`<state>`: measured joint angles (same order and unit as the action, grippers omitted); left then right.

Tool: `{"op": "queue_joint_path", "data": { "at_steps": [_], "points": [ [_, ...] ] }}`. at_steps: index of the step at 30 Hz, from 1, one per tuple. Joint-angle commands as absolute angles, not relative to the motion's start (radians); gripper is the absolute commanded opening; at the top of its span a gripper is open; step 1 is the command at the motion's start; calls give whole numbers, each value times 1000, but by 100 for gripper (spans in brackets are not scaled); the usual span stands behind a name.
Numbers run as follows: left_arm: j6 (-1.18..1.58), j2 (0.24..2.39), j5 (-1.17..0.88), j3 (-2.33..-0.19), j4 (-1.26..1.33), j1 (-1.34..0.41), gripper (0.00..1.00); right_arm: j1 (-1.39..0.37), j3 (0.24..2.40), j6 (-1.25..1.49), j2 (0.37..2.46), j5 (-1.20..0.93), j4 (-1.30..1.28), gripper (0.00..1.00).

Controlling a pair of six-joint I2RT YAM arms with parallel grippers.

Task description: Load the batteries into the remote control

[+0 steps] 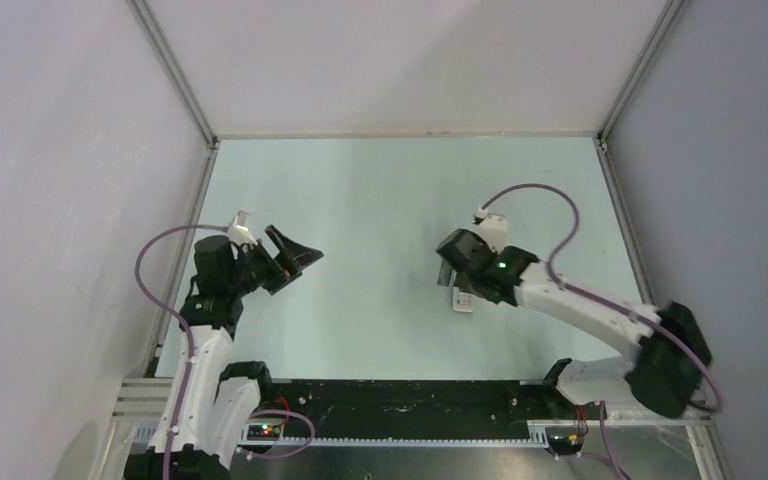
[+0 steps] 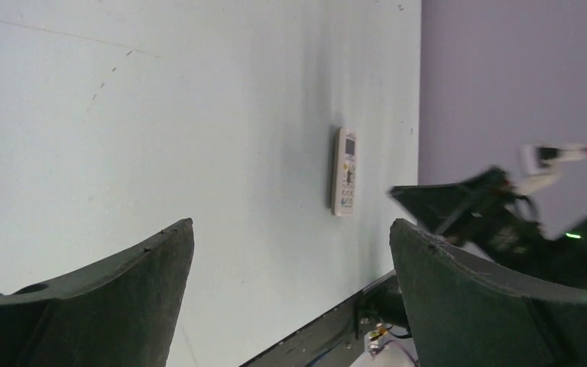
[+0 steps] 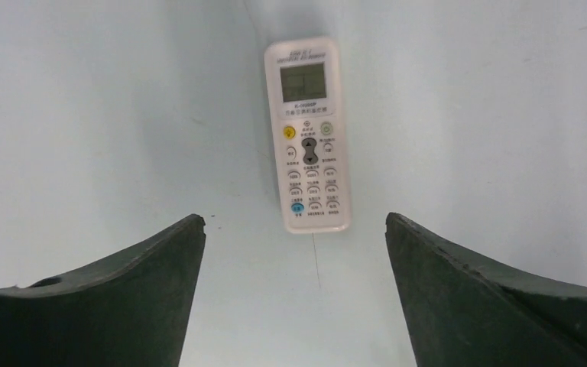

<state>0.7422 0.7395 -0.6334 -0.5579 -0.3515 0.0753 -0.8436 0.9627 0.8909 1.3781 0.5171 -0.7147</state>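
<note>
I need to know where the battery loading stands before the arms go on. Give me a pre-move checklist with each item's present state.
1. Remote placement: ok. The remote control lies flat on the table, buttons up.
2. Battery slot reachable: not ok. Only the buttoned front shows.
3. Whereabouts of the batteries: cannot tell. None shows in any view.
4. Right side ready: ok. The right gripper hovers open above the remote, fingers empty.
5. Left side clear: ok. The left gripper is open, apart from the remote.

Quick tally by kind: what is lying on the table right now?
Remote: 1, buttons up
Batteries: 0 in view
Total on the table: 1
</note>
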Motion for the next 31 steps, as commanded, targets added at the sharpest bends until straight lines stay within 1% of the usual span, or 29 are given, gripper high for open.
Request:
{"op": "queue_joint_path", "data": {
  "at_steps": [1, 2, 3, 4, 7, 10, 13, 17, 21, 31],
  "points": [
    [637, 668, -585, -607, -434, 85, 100, -855, 972, 969, 1151, 633, -911, 94],
    [633, 641, -567, -610, -442, 85, 100, -855, 972, 1003, 1062, 649, -942, 96],
    [625, 626, -556, -612, -447, 85, 100, -860, 972, 1021, 1019, 686, -1009, 99],
    [622, 592, -527, -615, -457, 85, 100, -862, 973, 1058, 919, 706, -1045, 99],
    [599, 531, -462, -620, -476, 86, 100, -867, 973, 1087, 712, 794, -1164, 99],
    [559, 502, -428, -633, -485, 86, 100, -863, 983, 1049, 470, 835, -1182, 99],
    [540, 508, -431, -647, -496, 85, 100, -854, 1004, 1009, 297, 896, -1176, 99],
    [534, 482, -424, -647, -506, 86, 100, -848, 1041, 968, 181, 971, -1182, 99],
    [557, 453, -437, -642, -519, 84, 100, -844, 1066, 968, 125, 1005, -1207, 99],
    [530, 422, -466, -643, -554, 84, 100, -840, 1077, 987, 103, 996, -1236, 99]
  ]
}}
